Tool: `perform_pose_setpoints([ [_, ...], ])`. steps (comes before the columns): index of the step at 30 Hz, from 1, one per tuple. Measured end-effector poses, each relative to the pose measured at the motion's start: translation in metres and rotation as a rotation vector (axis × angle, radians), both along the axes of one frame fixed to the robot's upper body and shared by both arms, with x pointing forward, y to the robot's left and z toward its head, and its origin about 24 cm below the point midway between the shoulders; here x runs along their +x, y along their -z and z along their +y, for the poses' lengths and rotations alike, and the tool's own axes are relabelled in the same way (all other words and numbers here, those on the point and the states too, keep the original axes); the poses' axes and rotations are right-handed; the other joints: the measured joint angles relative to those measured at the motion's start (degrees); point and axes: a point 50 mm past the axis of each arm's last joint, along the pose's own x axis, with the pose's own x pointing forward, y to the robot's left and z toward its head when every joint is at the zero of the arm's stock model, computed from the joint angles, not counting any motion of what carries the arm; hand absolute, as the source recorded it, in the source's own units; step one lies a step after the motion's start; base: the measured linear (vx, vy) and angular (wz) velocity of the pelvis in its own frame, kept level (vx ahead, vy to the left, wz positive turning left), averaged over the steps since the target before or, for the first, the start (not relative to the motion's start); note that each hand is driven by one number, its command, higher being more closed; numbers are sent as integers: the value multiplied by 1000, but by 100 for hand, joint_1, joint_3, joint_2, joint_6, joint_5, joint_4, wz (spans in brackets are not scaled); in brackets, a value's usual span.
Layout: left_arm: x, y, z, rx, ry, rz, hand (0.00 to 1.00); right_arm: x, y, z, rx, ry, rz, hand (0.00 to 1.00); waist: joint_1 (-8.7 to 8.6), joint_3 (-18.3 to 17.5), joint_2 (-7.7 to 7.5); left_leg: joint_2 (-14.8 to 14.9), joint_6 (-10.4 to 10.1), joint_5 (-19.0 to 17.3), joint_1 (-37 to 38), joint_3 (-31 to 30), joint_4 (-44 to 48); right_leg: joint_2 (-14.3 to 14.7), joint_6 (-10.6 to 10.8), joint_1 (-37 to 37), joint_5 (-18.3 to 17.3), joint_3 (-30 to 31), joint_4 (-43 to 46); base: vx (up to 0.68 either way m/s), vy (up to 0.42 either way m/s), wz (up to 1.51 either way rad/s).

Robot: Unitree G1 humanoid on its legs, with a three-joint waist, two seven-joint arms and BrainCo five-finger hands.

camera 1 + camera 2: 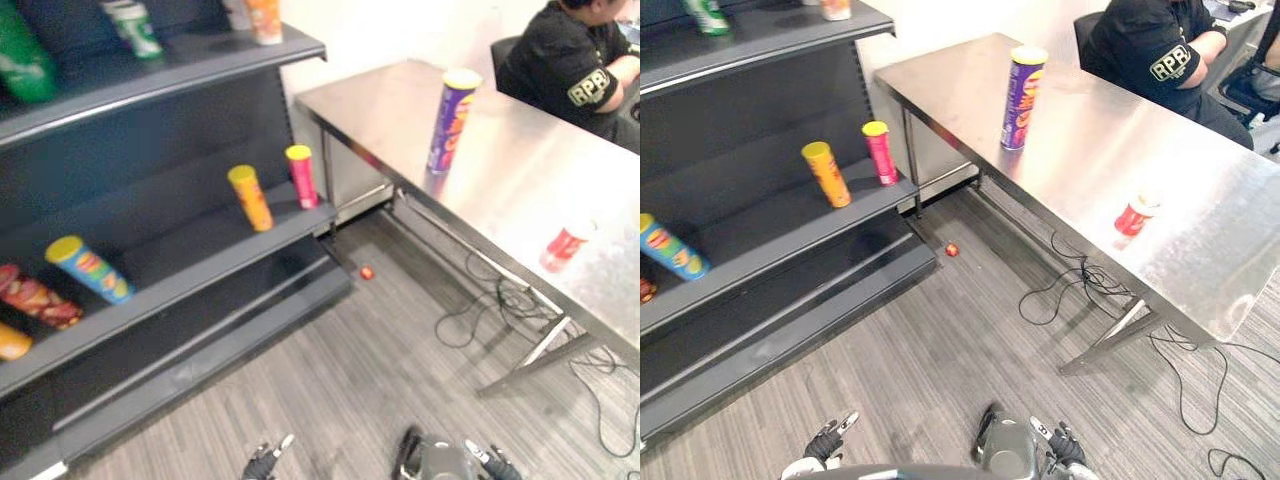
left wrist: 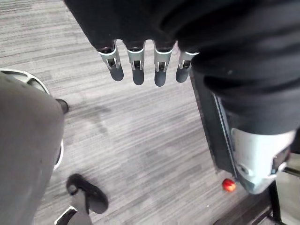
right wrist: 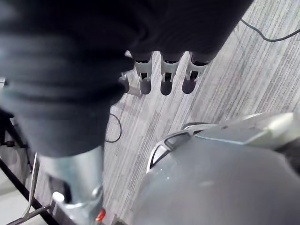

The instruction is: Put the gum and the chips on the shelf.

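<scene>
Left hand (image 2: pixel 136 70): hangs low over the floor (image 1: pixel 330 380). Its fingers (image 2: pixel 161 72) are straight, side by side with small gaps, and hold nothing. The thumb is in view.

Right hand (image 3: pixel 168 77): also low over the floor. Its fingers (image 3: pixel 193 75) are straight, in a row, and empty. I cannot tell how the thumb stands.

In the eye views both hands show at the bottom edge, well apart from the table (image 1: pixel 1090 140) and the shelf (image 1: pixel 780 245).

Chips: the purple can (image 1: pixel 1022 97) stands upright on the table, near its front edge, in the left half.

Gum: the small red tub (image 1: pixel 1133 215) is on the table, close to the front edge and toward the right end, well apart from the can.

Shelf, middle board, right end: an orange can (image 1: pixel 250 197) and a pink can (image 1: pixel 301 176) stand just beside each other. Further left on that board a blue can (image 1: pixel 88 268) stands upright, and a red pack (image 1: pixel 35 297) is near the left edge.

Top board: a green bottle (image 1: pixel 22 60), a green-and-white can (image 1: pixel 133 25) and an orange tub (image 1: pixel 263 20).

A small red ball (image 1: pixel 366 272) lies on the floor, by the shelf's bottom right corner.

A person in a black shirt (image 1: pixel 570 60) sits behind the table's far edge.
</scene>
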Motion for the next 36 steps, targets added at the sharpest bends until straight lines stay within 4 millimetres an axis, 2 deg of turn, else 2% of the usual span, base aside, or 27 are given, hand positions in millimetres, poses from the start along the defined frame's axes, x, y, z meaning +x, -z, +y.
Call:
perform_pose_setpoints([
  [1, 2, 1, -8, -23, -6, -5, 0, 8, -3, -8, -23, -11, -15, 0, 2, 97, 228, 194, -165, 54, 85, 85, -30, 196, -24, 21, -81, -3, 91, 242, -203, -24],
  [3, 8, 0, -17, -46, -3, -21, 0, 14, -5, -10, -28, -15, -31, 0, -4, 172, 311, 241, -371, 291, 106, 103, -93, 252, -54, -1, -339, -11, 221, 305, -276, -10],
  [4, 8, 0, -18, -52, -12, -24, 0, 16, -5, -10, -29, -18, -33, 0, 3, 172, 312, 267, -456, 487, 173, 102, -154, 274, -51, 10, -505, -21, 326, 280, -241, 4],
  [7, 9, 1, -19, -56, -14, -21, 0, 18, -6, -9, -32, -47, -36, 0, -14, 157, 298, 342, -556, 736, 174, 84, -180, 293, -46, 21, -736, -82, 425, 166, -107, 7],
  [12, 10, 0, -17, -45, 4, -16, 0, 18, -6, -11, -37, -46, -35, 0, -25, 131, 250, 384, -642, 853, 109, 82, 106, 257, 12, -1, -1010, -53, 570, 93, -48, 2],
  [14, 10, 0, -16, -39, 1, -15, 0, 17, -5, -10, -33, -49, -28, 0, -28, 55, 184, 529, -643, 855, -353, 67, 1273, 273, 43, 34, -1080, 105, 478, 111, -127, -29],
  [15, 10, 0, -16, -38, -2, -16, 0, 15, -5, -10, -35, -47, -26, 0, -37, 38, 213, 659, -654, 866, -544, 42, 1767, 324, 32, 90, -1088, 139, 417, 126, -133, -49],
  [16, 11, 0, -17, -40, -19, -20, 0, 12, -5, -13, -40, -43, -19, 0, -36, 18, 301, 975, -683, 1057, -928, -75, 2858, 501, -16, 216, -1117, 279, 305, 106, -92, -57],
  [17, 11, -1, -13, -34, -30, -25, 0, 11, -5, -14, -43, -45, -15, 0, -15, 19, 323, 1087, -573, 1312, -1069, -154, 3302, 586, -17, 292, -1116, 368, 287, 159, -82, -105],
  [18, 8, 0, -14, -43, -66, -23, 0, 8, -5, -15, -44, -44, -8, 0, 1, 28, 295, 1201, -492, 2030, -1350, -434, 4070, 733, -85, 459, -1156, 715, 185, 181, 24, -138],
  [19, 6, 0, -14, -43, -80, -21, 0, 7, -5, -15, -41, -28, -10, 0, 10, 3, 333, 1191, -587, 1712, -1625, -688, 4723, 834, -152, 561, -1200, 1013, 156, 200, 57, -144],
  [20, 6, 0, -13, -43, -88, -23, 0, 7, -5, -16, -42, -20, -10, 0, 2, 0, 347, 1172, -558, 1418, -1752, -753, 4966, 873, -169, 620, -1208, 1184, 144, 258, 102, -152],
  [21, 6, 0, -13, -51, -116, -25, 0, 0, -4, -20, -46, 16, 0, 0, -4, -2, 353, 1069, -430, 855, -2047, -806, 5194, 916, -221, 840, -1204, 1556, 61, 227, 61, -119],
  [23, 6, 0, -12, -57, -155, -38, 0, -10, -3, -21, -45, 37, 25, 0, 70, 3, 343, 1013, -329, 502, -2268, -778, 4997, 921, -194, 1052, -1220, 1912, -40, 218, 90, -128],
  [24, 8, -1, -11, -61, -183, -56, 0, -13, -2, -21, -40, 55, 34, 0, 151, 2, 339, 1012, -310, 375, -2367, -767, 4526, 928, -129, 1117, -1257, 2226, -74, 187, 146, -145],
  [27, 4, -1, -10, -62, -223, -62, 0, -19, 0, -17, -24, 98, 47, 0, 148, -8, 315, 1045, -204, 440, -2414, -911, 2690, 896, 35, 1223, -1355, 2920, -80, 207, 259, -131],
  [28, 4, -1, -10, -62, -229, -63, 0, -20, 1, -16, -20, 102, 50, 0, 149, -11, 310, 971, -153, 499, -2394, -1203, 1927, 877, 122, 1209, -1405, 3199, -71, 232, 331, -112],
  [29, 3, -1, -9, -61, -236, -62, 0, -20, 1, -15, -19, 102, 50, 0, 143, -11, 310, 932, -122, 554, -2375, -1350, 1587, 864, 163, 1200, -1426, 3310, -67, 286, 436, -103],
  [31, 0, 0, -11, -69, -252, -52, 0, -25, 1, -16, -21, 107, 62, 0, 146, -38, 351, 763, -158, 869, -2194, -1875, 665, 826, 489, 1183, -1561, 3693, 40, 254, 422, -91],
  [32, -5, 2, -16, -83, -260, -35, 0, -34, 1, -22, -33, 120, 83, 0, 149, -148, 507, 749, -489, 1124, -2104, -2148, 415, 882, 739, 1156, -1656, 3849, 139, 264, 447, -75],
  [33, -5, 1, -13, -77, -269, -39, 0, -34, 3, -17, -17, 139, 88, 0, 146, -174, 382, 618, -488, 987, -2040, -2016, 513, 750, 846, 1171, -1693, 3984, 200, 310, 495, -73],
  [34, -10, 1, -5, -53, -264, -27, 0, -39, 6, -7, 14, 154, 96, 0, 130, -301, 196, 411, -427, 879, -1979, -1761, 536, 504, 963, 1165, -1606, 3974, 113, 196, 286, -66],
  [36, -13, 1, 5, -24, -249, -15, 0, -42, 9, 5, 54, 202, 102, 0, 139, -456, -66, 186, -277, 530, -1945, -1404, 787, 167, 1147, 1258, -1379, 4081, -296, 221, 343, -77],
])
